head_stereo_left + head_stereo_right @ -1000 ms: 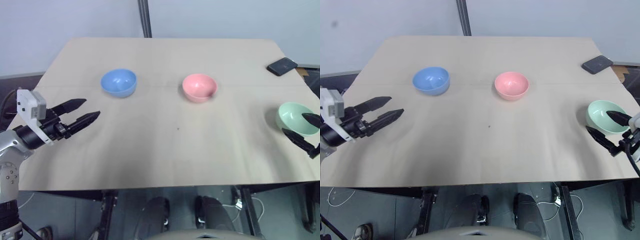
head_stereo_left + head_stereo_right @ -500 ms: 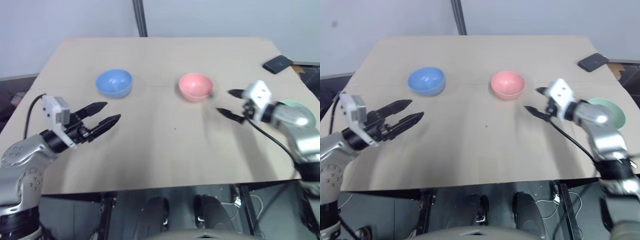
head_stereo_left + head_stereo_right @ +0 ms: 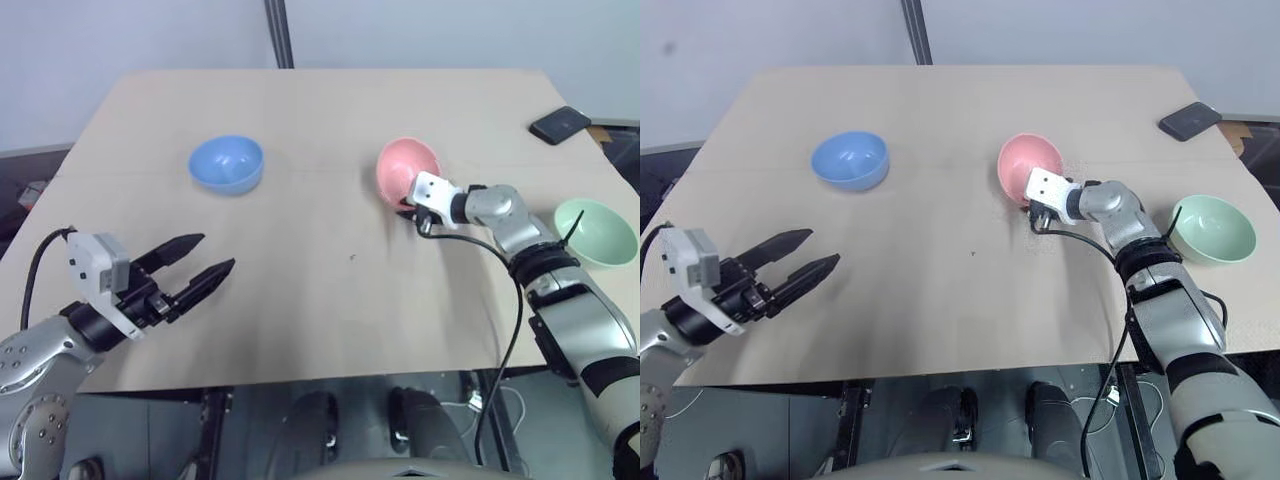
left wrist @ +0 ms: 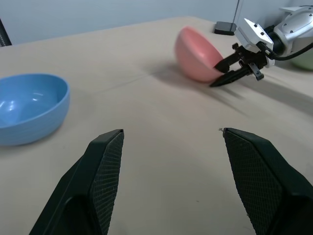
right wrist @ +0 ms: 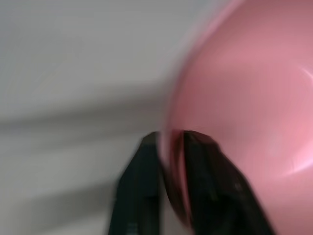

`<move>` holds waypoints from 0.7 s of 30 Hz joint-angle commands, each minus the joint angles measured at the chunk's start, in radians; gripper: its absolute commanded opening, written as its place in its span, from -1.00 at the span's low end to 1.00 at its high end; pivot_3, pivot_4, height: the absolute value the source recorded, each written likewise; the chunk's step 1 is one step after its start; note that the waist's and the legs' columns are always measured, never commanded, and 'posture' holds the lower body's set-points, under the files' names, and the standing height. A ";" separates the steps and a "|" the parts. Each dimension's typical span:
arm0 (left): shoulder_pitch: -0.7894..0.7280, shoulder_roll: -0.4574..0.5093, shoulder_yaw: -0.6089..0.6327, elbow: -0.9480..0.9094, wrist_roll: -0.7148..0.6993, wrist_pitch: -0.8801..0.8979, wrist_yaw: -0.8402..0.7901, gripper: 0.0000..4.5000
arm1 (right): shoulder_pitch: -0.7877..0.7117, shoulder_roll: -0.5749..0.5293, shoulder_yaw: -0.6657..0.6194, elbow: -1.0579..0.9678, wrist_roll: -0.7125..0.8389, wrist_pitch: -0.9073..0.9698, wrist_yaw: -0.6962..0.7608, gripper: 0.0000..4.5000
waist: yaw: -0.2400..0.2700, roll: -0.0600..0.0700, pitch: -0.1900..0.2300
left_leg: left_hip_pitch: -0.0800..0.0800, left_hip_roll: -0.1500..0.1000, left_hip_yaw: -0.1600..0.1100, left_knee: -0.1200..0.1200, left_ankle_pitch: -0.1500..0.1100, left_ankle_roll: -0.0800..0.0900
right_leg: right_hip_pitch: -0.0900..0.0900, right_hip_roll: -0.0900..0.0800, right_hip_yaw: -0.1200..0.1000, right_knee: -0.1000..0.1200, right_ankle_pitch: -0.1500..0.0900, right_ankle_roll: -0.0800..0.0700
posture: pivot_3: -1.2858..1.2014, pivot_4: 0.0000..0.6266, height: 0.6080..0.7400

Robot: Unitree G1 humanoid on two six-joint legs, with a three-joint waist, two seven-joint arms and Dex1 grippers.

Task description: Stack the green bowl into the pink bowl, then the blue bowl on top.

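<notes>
Tan laminate covered the desk (image 3: 330, 330), with wide bare room across its middle and near side, and only a dark phone (image 3: 561, 125) lay by the far right corner. Three bowls sat well apart along it: the blue bowl (image 3: 226, 164) far left, the pink bowl (image 3: 407, 172) near the centre, the green bowl (image 3: 595, 232) close to the right edge. The pink bowl stood tipped up on its side, its mouth turned toward the right, and the right hand (image 3: 408, 203) had its two fingers pinched shut across that bowl's near rim, one inside and one outside. That grip looked like the wrong bowl for the first step, since the green bowl lay to the right of this hand, behind its wrist and nearer the right arm than the left. The left hand (image 3: 208, 268) hovered over the near left part of the desk, its fingers spread and holding nothing, the blue bowl beyond it
</notes>
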 commanded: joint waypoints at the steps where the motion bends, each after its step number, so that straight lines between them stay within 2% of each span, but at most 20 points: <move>1: 0.010 -0.005 0.033 -0.060 -0.022 -0.020 0.021 0.54 | -0.031 0.004 -0.004 0.002 -0.023 -0.078 0.005 -0.99 | -0.006 -0.001 0.000 | 0.000 0.000 0.000 0.000 0.000 -0.001 | 0.000 0.000 -0.001 0.001 0.000 0.000 | 0.03 -0.52 0.98; 3: 0.014 -0.008 0.032 -0.066 -0.023 -0.021 0.027 0.54 | -0.016 -0.003 -0.014 -0.062 0.008 -0.097 0.083 -0.99 | -0.007 0.000 0.000 | 0.001 0.001 -0.002 0.000 0.001 -0.002 | 0.000 0.000 -0.001 0.002 0.000 0.000 | 0.03 -0.52 0.98; 7: 0.007 -0.009 0.016 -0.056 -0.018 -0.025 0.032 0.54 | 0.122 -0.064 -0.004 -0.441 0.156 0.077 0.380 -0.99 | -0.007 0.000 0.000 | 0.000 0.001 -0.003 0.000 0.002 -0.002 | 0.000 0.000 -0.002 0.003 0.002 0.002 | 0.03 -0.52 0.98; 11: -0.013 0.004 -0.008 -0.034 -0.023 -0.030 0.001 0.54 | 0.267 -0.144 0.037 -0.841 0.182 0.354 0.476 -0.99 | 0.007 0.001 0.000 | -0.001 0.000 -0.006 0.000 0.001 -0.002 | 0.000 -0.002 -0.002 0.003 0.002 0.003 | 0.03 -0.52 0.98; 15: -0.019 0.034 -0.025 -0.014 -0.030 -0.032 -0.067 0.54 | 0.304 -0.158 0.075 -0.968 0.157 0.488 0.495 -0.99 | 0.005 0.001 0.000 | 0.000 0.000 -0.006 0.000 0.002 -0.003 | 0.000 -0.003 -0.003 0.005 0.000 -0.002 | 0.03 -0.52 0.98; 16: -0.018 0.042 -0.029 -0.010 -0.029 -0.031 -0.084 0.54 | 0.304 -0.160 0.085 -0.968 0.140 0.492 0.492 -0.75 | 0.007 0.001 0.000 | 0.000 0.000 -0.006 0.000 0.002 -0.003 | 0.000 -0.003 -0.003 0.005 0.000 -0.002 | 0.03 -0.52 0.98; 18: -0.017 0.054 -0.034 -0.001 -0.031 -0.032 -0.114 0.54 | 0.302 -0.158 0.093 -0.966 0.125 0.513 0.479 -0.52 | 0.009 0.001 0.000 | 0.001 0.000 -0.007 0.001 0.002 -0.004 | 0.000 -0.003 -0.004 0.006 0.000 -0.003 | 0.03 -0.52 0.98; 21: -0.032 0.066 -0.037 0.015 -0.043 -0.025 -0.137 0.54 | 0.302 -0.154 0.069 -0.991 0.123 0.561 0.442 0.09 | 0.013 0.001 0.000 | 0.000 0.000 -0.007 0.001 0.002 -0.004 | 0.000 -0.003 -0.007 0.006 0.000 -0.003 | 0.03 -0.52 0.98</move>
